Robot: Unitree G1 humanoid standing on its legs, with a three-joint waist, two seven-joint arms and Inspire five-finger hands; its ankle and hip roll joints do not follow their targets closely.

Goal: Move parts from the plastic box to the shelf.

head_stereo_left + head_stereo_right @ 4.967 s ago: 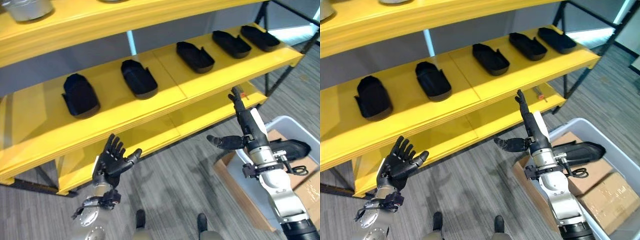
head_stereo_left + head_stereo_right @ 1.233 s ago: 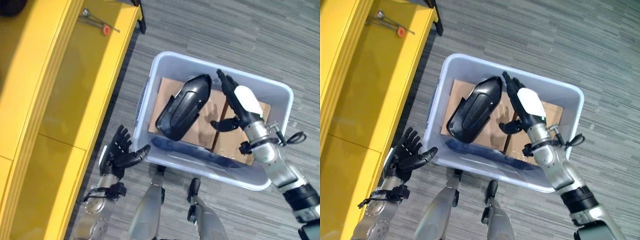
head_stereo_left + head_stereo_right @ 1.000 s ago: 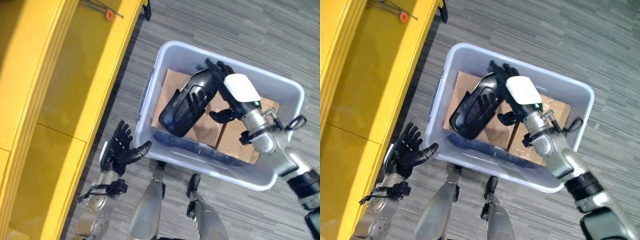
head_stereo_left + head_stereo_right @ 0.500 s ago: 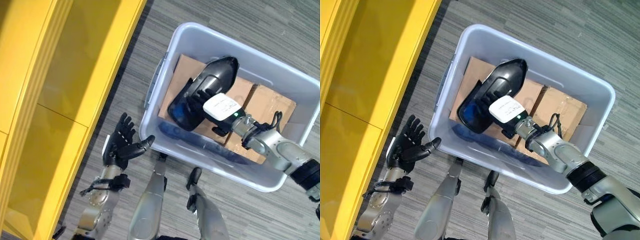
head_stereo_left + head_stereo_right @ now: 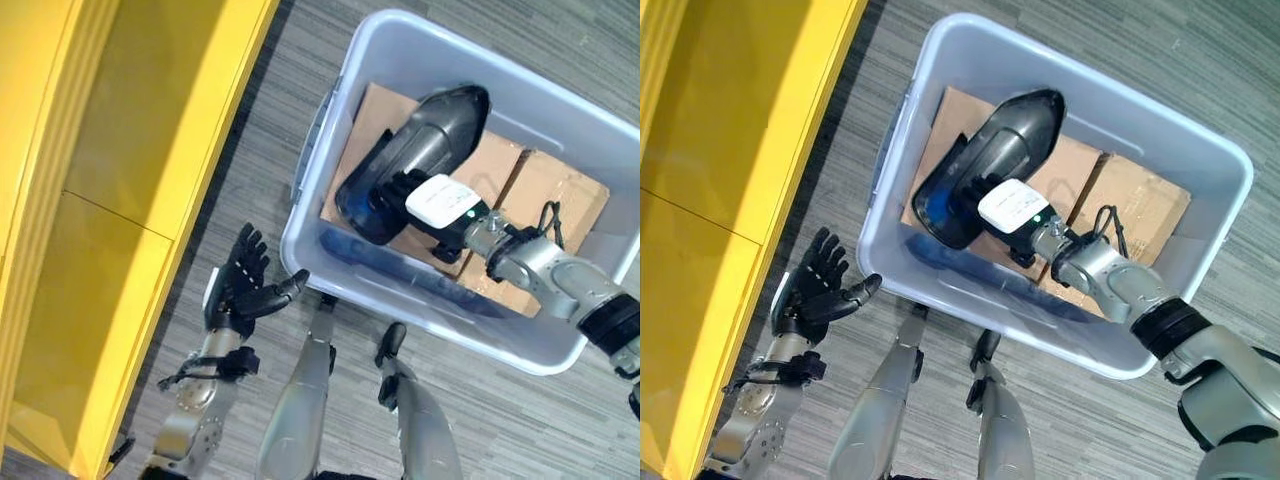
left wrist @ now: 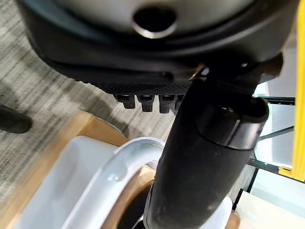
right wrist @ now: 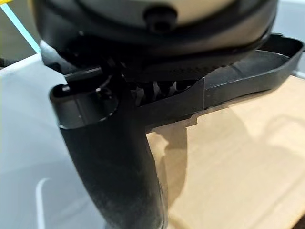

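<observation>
Right hand (image 5: 440, 203) lies on the black part (image 5: 415, 160) in the plastic box (image 5: 890, 175) — grip unclear; left hand (image 5: 238, 293) hovers, fingers spread, empty.

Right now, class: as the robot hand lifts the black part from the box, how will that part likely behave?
The black part looks like a moulded shell, so probably stiff and light for its size. Its glossy hollow side may slip under the right robot hand. It is long and the hand is near one end, so it may tilt inside the box.
</observation>
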